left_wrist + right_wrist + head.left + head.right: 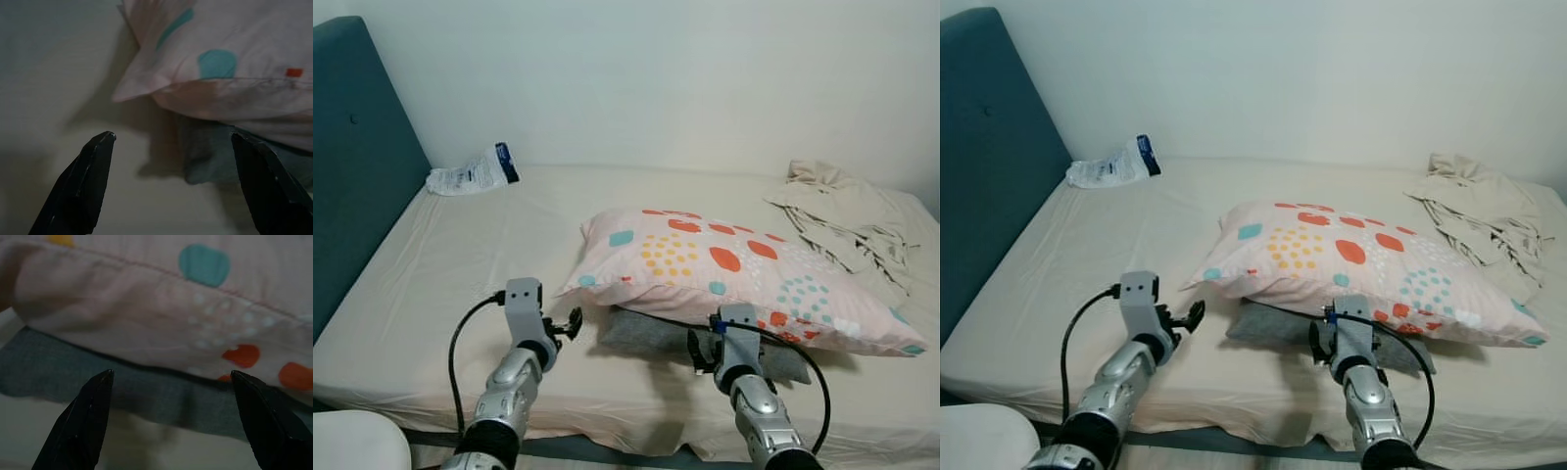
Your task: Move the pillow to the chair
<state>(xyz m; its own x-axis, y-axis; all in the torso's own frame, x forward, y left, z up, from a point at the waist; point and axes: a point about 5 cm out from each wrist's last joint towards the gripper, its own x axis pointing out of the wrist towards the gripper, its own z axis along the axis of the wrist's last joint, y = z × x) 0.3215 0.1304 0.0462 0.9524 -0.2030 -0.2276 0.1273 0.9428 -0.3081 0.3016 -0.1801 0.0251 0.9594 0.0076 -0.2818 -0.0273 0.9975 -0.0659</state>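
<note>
A pale pink pillow (734,276) with orange, yellow and teal dots lies on the bed, resting on a flat grey pillow (651,335). My left gripper (570,324) hovers just off the pillow's near left corner (142,81), fingers (93,166) open with nothing between them. My right gripper (705,348) sits at the pillow's front edge (161,318), over the grey pillow (73,372), also open and empty. A white chair can be seen at the front left.
The bed's beige sheet (460,284) spreads to the left of the pillow. A teal headboard (357,157) stands at the left. A white plastic packet (475,173) lies at the back left, and crumpled beige cloth (847,215) at the back right. A white wall is behind.
</note>
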